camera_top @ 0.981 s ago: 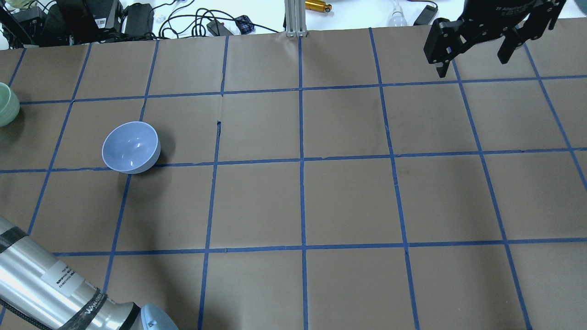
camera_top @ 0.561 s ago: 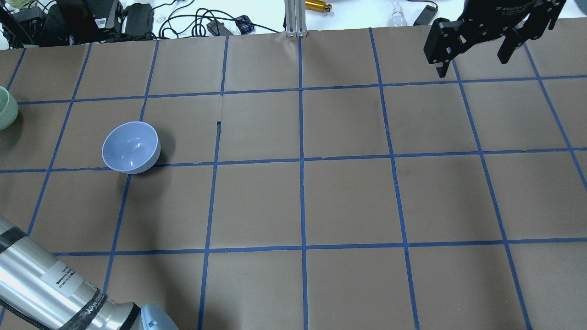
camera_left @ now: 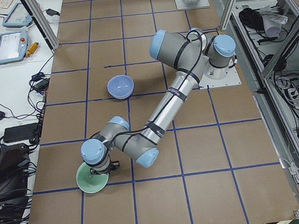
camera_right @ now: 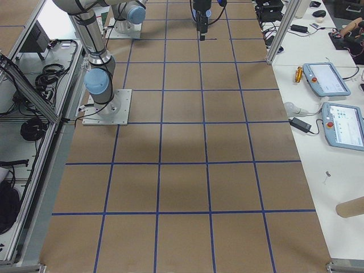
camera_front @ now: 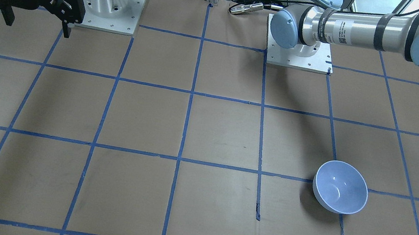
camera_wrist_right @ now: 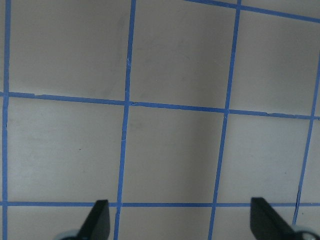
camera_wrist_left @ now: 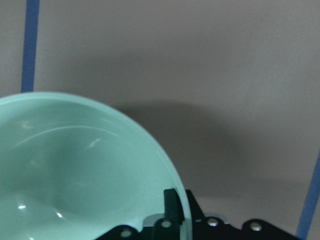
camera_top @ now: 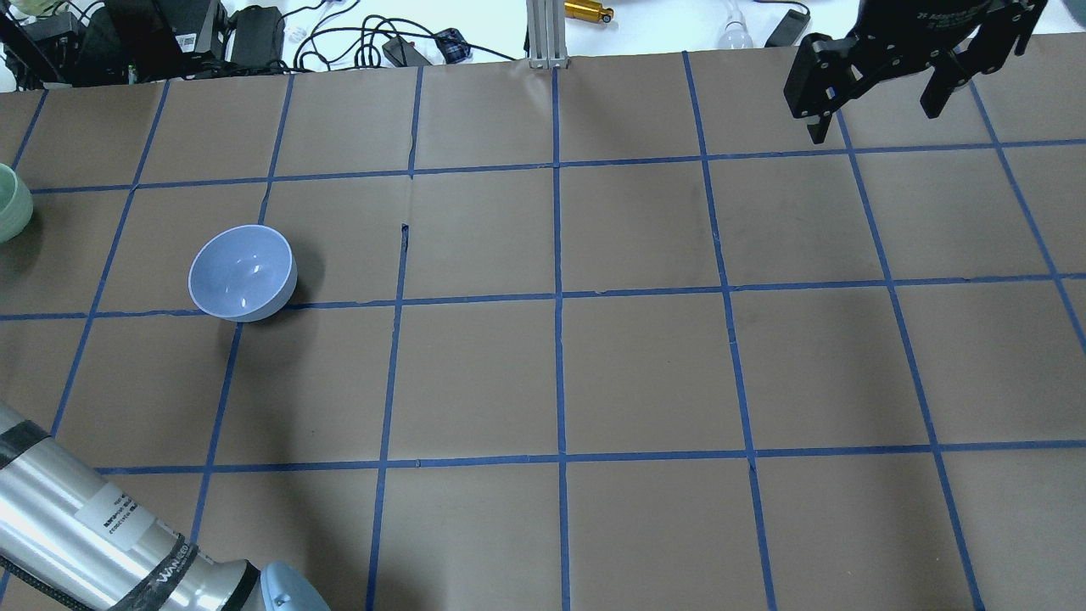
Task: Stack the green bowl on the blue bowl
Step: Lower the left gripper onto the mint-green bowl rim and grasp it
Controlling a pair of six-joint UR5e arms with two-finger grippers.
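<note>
The green bowl (camera_wrist_left: pixel 75 170) fills the lower left of the left wrist view. It also shows as a sliver at the left edge of the overhead view (camera_top: pixel 8 204) and near the table's end in the exterior left view (camera_left: pixel 92 181). My left gripper (camera_wrist_left: pixel 181 212) is shut on its rim, with one finger (camera_wrist_left: pixel 171 207) inside the bowl. The blue bowl (camera_top: pixel 243 271) stands upright and empty on the table, apart from the green one, and also shows in the front view (camera_front: pixel 339 192). My right gripper (camera_top: pixel 874 119) hangs open and empty at the far right.
The table is brown paper with a grid of blue tape (camera_top: pixel 557 297). Cables and power supplies (camera_top: pixel 254 38) and an aluminium post (camera_top: pixel 543 34) line the far edge. The two arm bases (camera_front: pixel 298 58) stand on white plates. Teach pendants (camera_right: pixel 341 122) lie on a side table.
The green bowl has hardly moved, still at the left edge of the overhead view. The blue bowl and the right gripper have not moved.
</note>
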